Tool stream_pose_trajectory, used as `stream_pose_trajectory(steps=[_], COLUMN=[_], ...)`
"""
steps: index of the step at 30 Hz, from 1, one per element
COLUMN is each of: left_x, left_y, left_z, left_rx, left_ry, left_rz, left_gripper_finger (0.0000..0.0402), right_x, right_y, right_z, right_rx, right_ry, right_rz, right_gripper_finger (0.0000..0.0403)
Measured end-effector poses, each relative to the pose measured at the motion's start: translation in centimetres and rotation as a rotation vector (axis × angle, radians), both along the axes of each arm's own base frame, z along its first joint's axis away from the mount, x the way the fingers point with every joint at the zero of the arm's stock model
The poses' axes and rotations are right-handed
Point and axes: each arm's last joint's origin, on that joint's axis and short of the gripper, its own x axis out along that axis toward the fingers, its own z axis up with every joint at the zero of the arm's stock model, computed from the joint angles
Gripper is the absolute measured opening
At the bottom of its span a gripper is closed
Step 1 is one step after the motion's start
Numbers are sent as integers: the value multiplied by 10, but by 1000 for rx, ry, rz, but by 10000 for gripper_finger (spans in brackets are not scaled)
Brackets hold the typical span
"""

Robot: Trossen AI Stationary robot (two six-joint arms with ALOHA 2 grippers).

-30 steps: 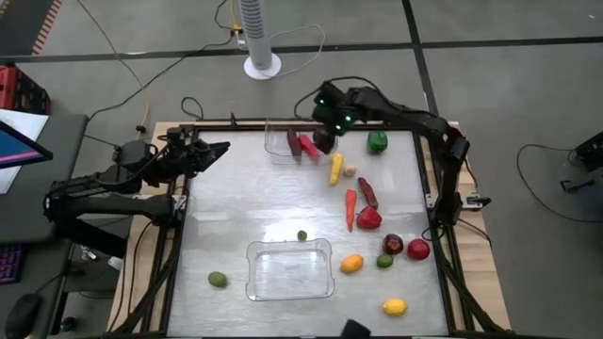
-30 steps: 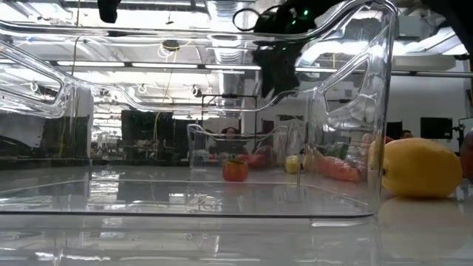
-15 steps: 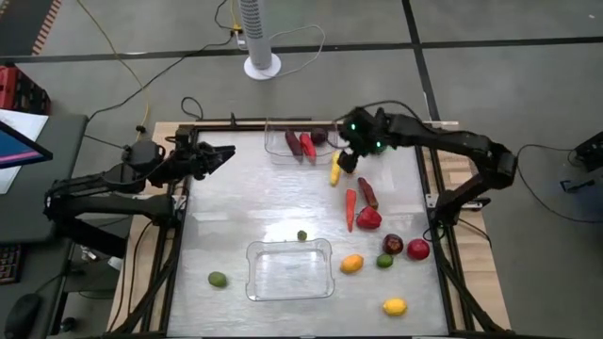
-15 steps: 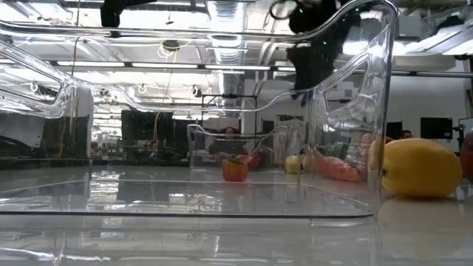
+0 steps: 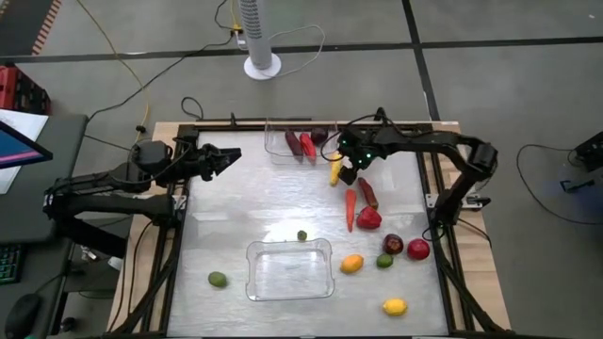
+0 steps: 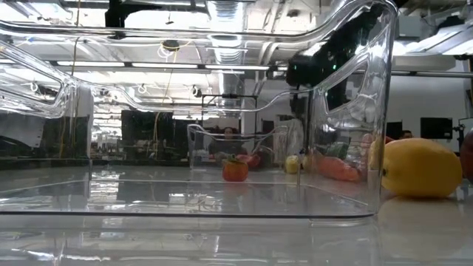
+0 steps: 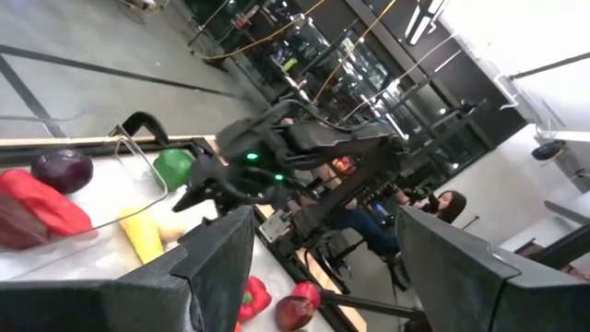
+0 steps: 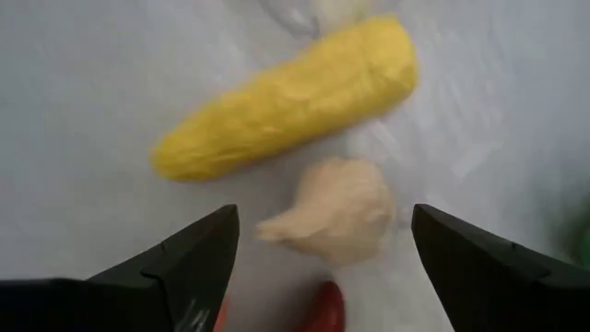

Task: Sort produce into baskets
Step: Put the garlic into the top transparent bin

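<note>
Pale tabletop (image 5: 236, 212) shows the right gripper (image 8: 318, 267), jaws spread, poised over a cream lumpy garlic-like piece (image 8: 336, 210) beside yellow corn (image 8: 286, 97), needing descent and closing; left gripper (image 7: 318, 267) waits open.

floor (image 5: 509, 28): grey, dark seams | white fan (image 5: 261, 38): 12 o'clock | cables (image 5: 113, 56): 10 o'clock | monitor (image 5: 19, 141): 9 o'clock

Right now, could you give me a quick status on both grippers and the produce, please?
Right gripper open, low over the pale garlic-like piece beside the yellow corn. Left gripper open, waiting at table's left edge. Nothing in the way.
</note>
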Motion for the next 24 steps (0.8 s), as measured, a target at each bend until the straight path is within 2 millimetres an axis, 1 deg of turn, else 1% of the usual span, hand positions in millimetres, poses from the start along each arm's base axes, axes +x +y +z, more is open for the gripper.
stream_pose_trajectory(steps=[3,7,13,16,19,22,24], left_x=[0,0,0,0,0,0,0], left_y=[0,0,0,0,0,0,0], left_z=[0,0,-1,-1,-1,-1,-1], left_rx=[-10,-14,-15,-13,-9,-8,-8], left_ry=[-4,-1,1,3,5,5,5], left_rz=[0,-1,0,1,2,5,5], left_gripper_finger=[251,251,251,251,251,251,251], right_x=[2,6,13,12,9,5,2], right_y=[-1,1,5,7,12,20,25], right_z=[-13,-22,-20,-14,-1,16,29], right_rx=[29,48,23,16,6,-15,-34], right_ry=[39,60,18,3,-15,-54,-89], right_rz=[19,32,50,50,59,77,94], right_gripper_finger=[342,302,224,185,155,148,156])
